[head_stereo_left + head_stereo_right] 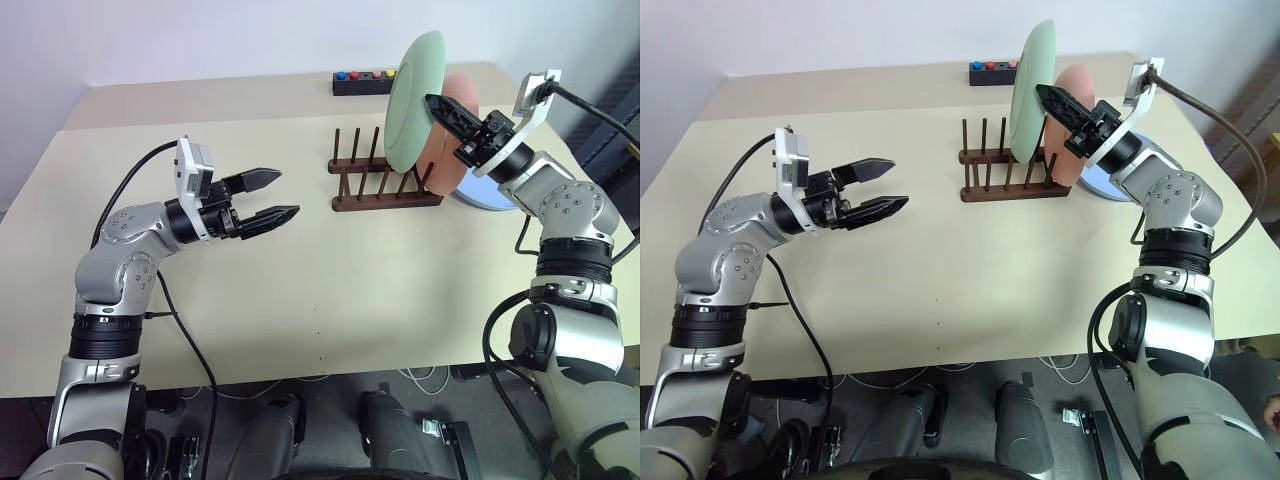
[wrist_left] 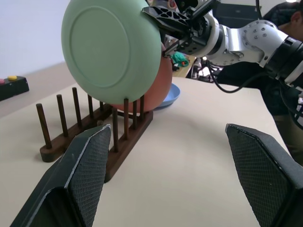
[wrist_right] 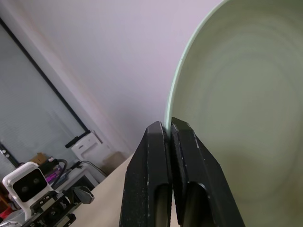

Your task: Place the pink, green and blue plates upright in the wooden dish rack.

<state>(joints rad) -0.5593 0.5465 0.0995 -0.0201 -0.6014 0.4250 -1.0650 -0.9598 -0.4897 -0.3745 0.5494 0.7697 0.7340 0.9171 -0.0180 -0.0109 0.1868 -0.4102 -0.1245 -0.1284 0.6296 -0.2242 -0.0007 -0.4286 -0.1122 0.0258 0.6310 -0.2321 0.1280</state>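
- Head views: right hand (image 1: 436,101) pinched shut on the rim of the green plate (image 1: 412,100), held upright in the air over the wooden dish rack (image 1: 385,188). Pink plate (image 1: 450,140) stands in the rack just behind the green one, below the hand; blue plate (image 1: 488,192) lies flat on the surface (image 1: 300,300) under that wrist.
- Left hand (image 1: 270,196) wide open, holding nothing, well apart from the rack.
- Left wrist view: spread fingers (image 2: 85,161), rack ahead, green plate above its pegs.
- Right wrist view: fingertips clamp the green rim.
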